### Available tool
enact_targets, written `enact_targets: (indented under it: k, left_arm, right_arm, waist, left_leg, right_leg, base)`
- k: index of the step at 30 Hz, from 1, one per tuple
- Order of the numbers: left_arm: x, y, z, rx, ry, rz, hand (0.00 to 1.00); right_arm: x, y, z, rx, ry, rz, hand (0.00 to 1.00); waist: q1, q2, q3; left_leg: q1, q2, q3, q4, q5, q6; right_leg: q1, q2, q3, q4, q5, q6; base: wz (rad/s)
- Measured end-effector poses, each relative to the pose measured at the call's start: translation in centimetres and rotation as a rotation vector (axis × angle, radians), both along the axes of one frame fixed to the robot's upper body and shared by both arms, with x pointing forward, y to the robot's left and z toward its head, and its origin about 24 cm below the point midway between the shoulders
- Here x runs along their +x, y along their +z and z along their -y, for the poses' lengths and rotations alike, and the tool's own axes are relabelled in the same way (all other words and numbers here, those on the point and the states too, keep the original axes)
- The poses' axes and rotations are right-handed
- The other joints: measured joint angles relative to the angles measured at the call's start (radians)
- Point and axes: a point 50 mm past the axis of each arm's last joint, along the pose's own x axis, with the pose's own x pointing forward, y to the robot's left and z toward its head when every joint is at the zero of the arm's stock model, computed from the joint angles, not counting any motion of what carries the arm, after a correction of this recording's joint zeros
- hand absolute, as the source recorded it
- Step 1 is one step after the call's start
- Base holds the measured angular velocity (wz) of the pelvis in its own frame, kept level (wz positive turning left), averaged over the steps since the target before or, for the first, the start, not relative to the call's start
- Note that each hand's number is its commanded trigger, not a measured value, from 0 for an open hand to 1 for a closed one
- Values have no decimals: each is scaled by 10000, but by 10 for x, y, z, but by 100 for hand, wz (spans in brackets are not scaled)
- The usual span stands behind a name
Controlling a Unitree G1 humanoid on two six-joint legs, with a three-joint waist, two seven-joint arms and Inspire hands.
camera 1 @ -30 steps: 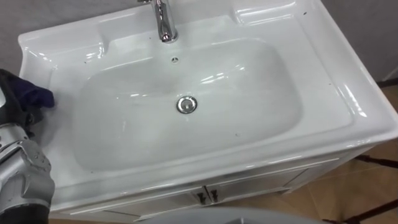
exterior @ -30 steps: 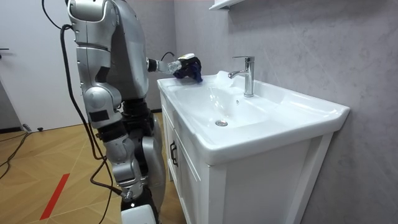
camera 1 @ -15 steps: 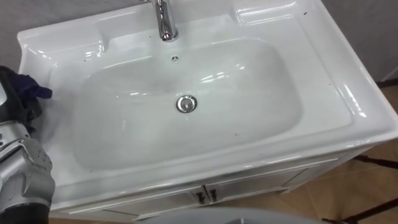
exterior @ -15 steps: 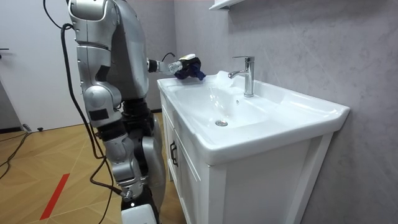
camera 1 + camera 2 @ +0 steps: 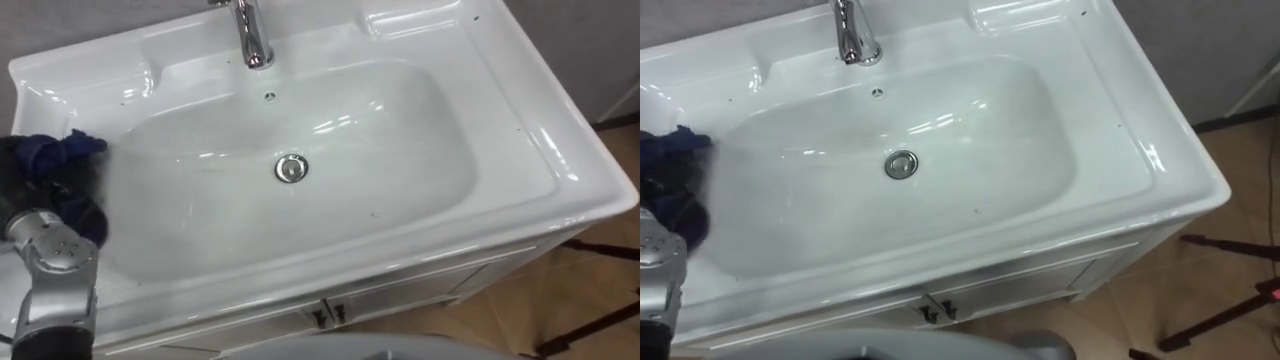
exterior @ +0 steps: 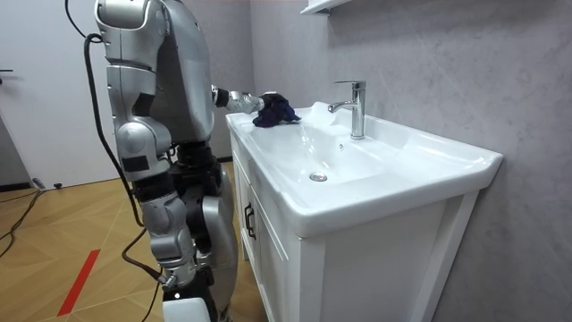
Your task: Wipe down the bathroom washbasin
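The white basin (image 5: 520, 160) (image 6: 420, 156) (image 5: 1120, 140) stands before me, with a chrome tap (image 5: 250, 35) (image 6: 356, 107) (image 5: 852, 35) at the back and a drain (image 5: 291, 168) (image 5: 901, 164) in the middle of the bowl. A dark blue cloth (image 5: 52, 152) (image 6: 275, 111) (image 5: 670, 150) lies bunched on the basin's left rim, at the edge of the bowl. My left hand (image 5: 68, 208) (image 6: 253, 99) (image 5: 678, 215) is shut on the cloth, with the forearm coming in from the lower left. In the room view I stand upright at the front of the basin cabinet.
Below the basin is a white cabinet with two small dark door handles (image 5: 325, 315) (image 5: 932, 312). A grey wall (image 6: 465, 63) runs behind the tap. The floor (image 5: 590, 290) at my right is wood, with dark stand legs on it.
My left hand has come down and forward with the cloth, from above the left rim onto it, towards the bowl. The eye view has shifted a little.
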Motion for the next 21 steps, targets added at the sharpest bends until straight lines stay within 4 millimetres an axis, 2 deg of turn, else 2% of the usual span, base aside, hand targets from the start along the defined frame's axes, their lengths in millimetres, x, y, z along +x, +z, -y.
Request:
enact_targets:
  k: [2,4,5,9,14,15,19,21]
  left_arm:
    - [-2,-4,-1,-41,14,-10,0]
    - [-5,-8,-2,-81,74,-188,0]
    - [-4,-9,-2,-80,79,-215,0]
    - [-2,-11,-2,6,73,-325,0]
    - [-2,-9,-2,1578,-572,-1171,0]
    - [-1,-8,-2,1886,-710,-1305,0]
    - [0,-7,-2,2577,-1020,-1644,0]
    - [1,-5,-1,3220,-1318,-1942,0]
  right_arm:
    - [0,0,0,-32,-33,-1,0]
    - [0,0,-1,-27,-100,16,0]
    - [0,0,-1,-16,-125,34,0]
    - [-1,-2,-6,54,-247,12,0]
    - [-10,-2,-4,-29,-216,-209,0]
    - [-11,-2,-4,-29,-229,-250,0]
    - [-12,-2,-4,-33,-153,-304,0]
    - [-11,-2,-4,-26,21,-324,0]
  waist:
    - [33,-16,-10]
    - [67,-10,-121]
    - [67,-3,-134]
    - [71,-14,-130]
    - [79,-66,-129]
    - [72,-62,-151]
    - [68,-110,-125]
    - [66,-36,-172]
  left_leg:
    - [99,9,39,-10,0,0]
    - [148,26,107,-53,0,-1]
    - [152,27,107,-57,0,0]
    - [263,37,97,-78,0,0]
    - [305,48,93,-91,-1,0]
    - [285,48,91,-93,-1,0]
    - [255,45,91,-95,-1,0]
    - [244,47,88,-93,-1,0]
  right_leg:
    - [23,18,56,-3,0,0]
    - [79,55,169,-7,0,-4]
    - [99,61,182,-3,-1,-6]
    - [195,93,229,1,-4,-10]
    - [213,109,234,3,-3,-14]
    - [222,107,235,-2,-2,-14]
    - [201,100,227,-7,0,-17]
    - [203,100,218,-10,0,-17]
  base:
    - [-9]
    - [-11]
    - [0]
    - [0]
    - [0]
    - [0]
    - [0]
    - [2]
